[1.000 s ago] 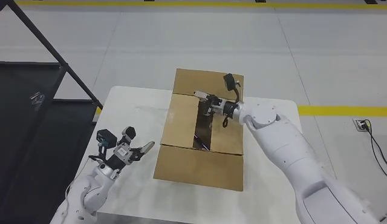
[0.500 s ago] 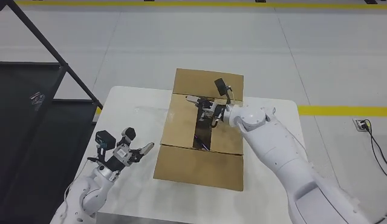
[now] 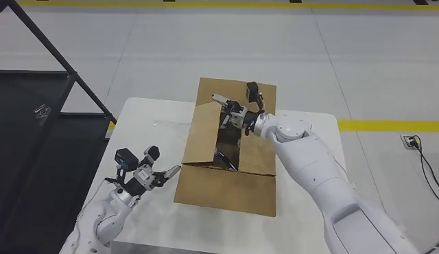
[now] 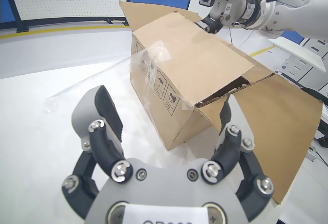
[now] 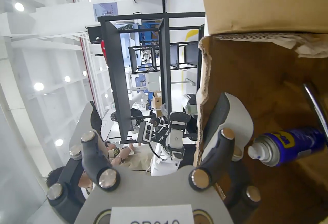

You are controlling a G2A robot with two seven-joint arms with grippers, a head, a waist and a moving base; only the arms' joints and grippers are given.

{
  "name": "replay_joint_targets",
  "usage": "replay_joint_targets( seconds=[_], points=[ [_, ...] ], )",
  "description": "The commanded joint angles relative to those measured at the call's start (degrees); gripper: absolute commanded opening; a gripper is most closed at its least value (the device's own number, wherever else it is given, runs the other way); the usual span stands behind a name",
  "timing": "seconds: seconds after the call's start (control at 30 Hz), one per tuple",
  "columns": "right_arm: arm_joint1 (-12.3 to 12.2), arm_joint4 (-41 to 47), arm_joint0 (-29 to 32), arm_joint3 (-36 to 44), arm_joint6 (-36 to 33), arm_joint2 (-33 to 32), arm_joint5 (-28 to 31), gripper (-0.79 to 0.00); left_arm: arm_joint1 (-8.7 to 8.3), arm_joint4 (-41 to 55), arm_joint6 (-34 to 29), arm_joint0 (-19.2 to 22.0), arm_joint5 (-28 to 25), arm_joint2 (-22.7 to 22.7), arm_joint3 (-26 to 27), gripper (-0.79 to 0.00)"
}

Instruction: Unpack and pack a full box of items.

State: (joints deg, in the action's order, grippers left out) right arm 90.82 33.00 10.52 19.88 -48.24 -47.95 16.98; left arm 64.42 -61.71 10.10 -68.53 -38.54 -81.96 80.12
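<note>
1. See box (image 3: 226,168) at top-view centre on table (image 3: 137,137), frame-left flap (image 3: 203,136) half raised.
2. Have right gripper (image 3: 223,110) astride flap's edge, fingers apart, nothing pinched; keep fingers open and push flap outward with the inside finger.
3. Use left gripper (image 3: 163,163), lower left, spread and empty, to brace box corner against sliding.

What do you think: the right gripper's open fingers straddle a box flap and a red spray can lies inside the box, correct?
Not quite: the spray can is blue, not red, as the right wrist view shows. The rest holds: the right gripper is open astride the flap, and the can lies inside the box.
</note>
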Motion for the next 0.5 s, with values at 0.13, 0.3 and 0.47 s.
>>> replay_joint_targets(
  seconds=[0.13, 0.3, 0.47],
  points=[
    [1.5, 1.8, -0.1, 2.1, 2.8, -0.6, 0.9, 0.000, 0.11, -1.0, -0.5, -0.1, 1.0, 1.1, 1.4, 0.000],
    [3.4, 1.7, 0.1, 3.8, 6.3, 0.3, 1.0, 0.000, 0.44, -2.2, -0.9, 0.4, 4.5, 2.6, 2.4, 0.000],
    [5.3, 0.5, -0.1, 3.7, 10.3, 1.4, 2.8, 0.000, 0.85, -2.6, -1.0, 1.1, 8.5, 3.7, 2.6, 0.000]
  ],
)
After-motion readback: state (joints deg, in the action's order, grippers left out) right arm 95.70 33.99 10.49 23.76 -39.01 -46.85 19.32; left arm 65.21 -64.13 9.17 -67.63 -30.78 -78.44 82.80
